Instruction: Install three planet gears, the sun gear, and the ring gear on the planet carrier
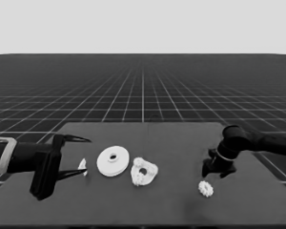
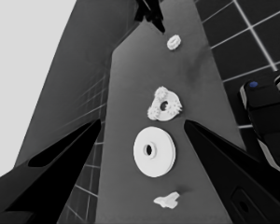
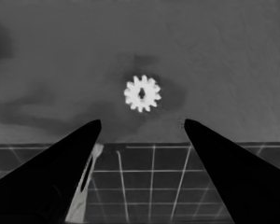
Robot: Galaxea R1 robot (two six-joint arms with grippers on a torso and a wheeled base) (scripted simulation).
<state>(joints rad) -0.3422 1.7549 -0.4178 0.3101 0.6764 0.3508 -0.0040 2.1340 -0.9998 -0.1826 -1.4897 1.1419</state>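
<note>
The smaller round part, the planet carrier (image 1: 144, 172) (image 2: 164, 106), lies mid-table with three planet gears seated on it around its dark centre hole. Just left of it lies the larger round part, the ring gear (image 1: 113, 161) (image 2: 154, 150), flat on the table. A fourth small gear (image 1: 205, 189) (image 3: 142, 93) (image 2: 173, 42) lies loose toward the front right. My right gripper (image 1: 218, 168) (image 3: 142, 122) hangs open just above and behind this gear, not touching it. At the table's left end my left gripper (image 1: 77, 156) (image 2: 142, 121) waits open.
A thin white piece (image 1: 83, 166) (image 2: 167, 200) lies on the table by the left gripper's fingers, not held. The loose gear sits close to the table's front edge (image 3: 144, 143). Dark machinery with blue lights (image 2: 266, 121) shows beyond the table's edge in the left wrist view.
</note>
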